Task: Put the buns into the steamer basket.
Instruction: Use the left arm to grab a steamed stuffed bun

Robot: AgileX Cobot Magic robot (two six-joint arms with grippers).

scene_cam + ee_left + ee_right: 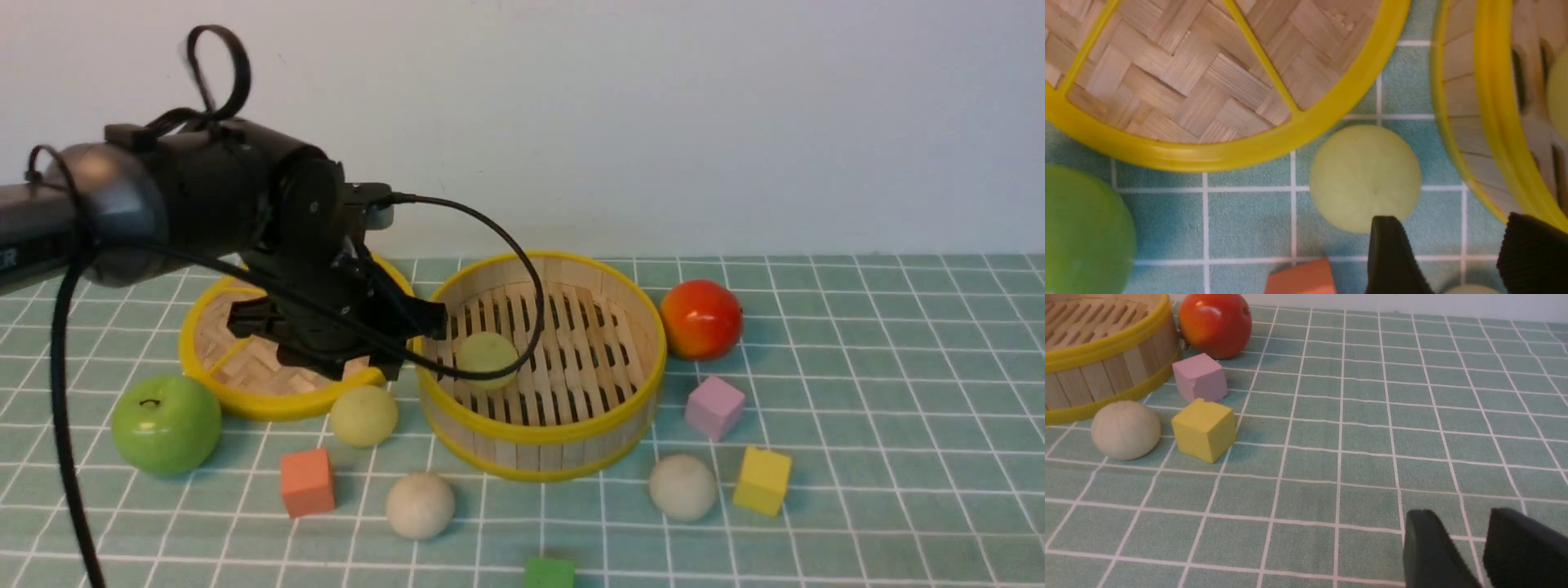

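Note:
The steamer basket (571, 445) stands mid-table with one yellow-green bun (487, 359) inside it. The second yellow-green bun (364, 415) lies on the cloth just left of the basket. Two off-white buns lie in front, one at front left (420, 505) and one at front right (682, 487). My left gripper (404, 339) hovers open and empty between the lid and the basket's left rim. In the left wrist view it (1453, 249) is just above the outer bun (1365, 177), beside the basket wall (1494, 102). My right gripper (1466, 543) is open and empty over bare cloth, far from the off-white bun (1126, 429).
A flat woven lid (269, 404) lies left of the basket. A green apple (166, 423) is at the far left and a red-orange fruit (700, 318) to the right. Orange (307, 482), pink (714, 407), yellow (762, 480) and green (549, 572) cubes lie around the buns.

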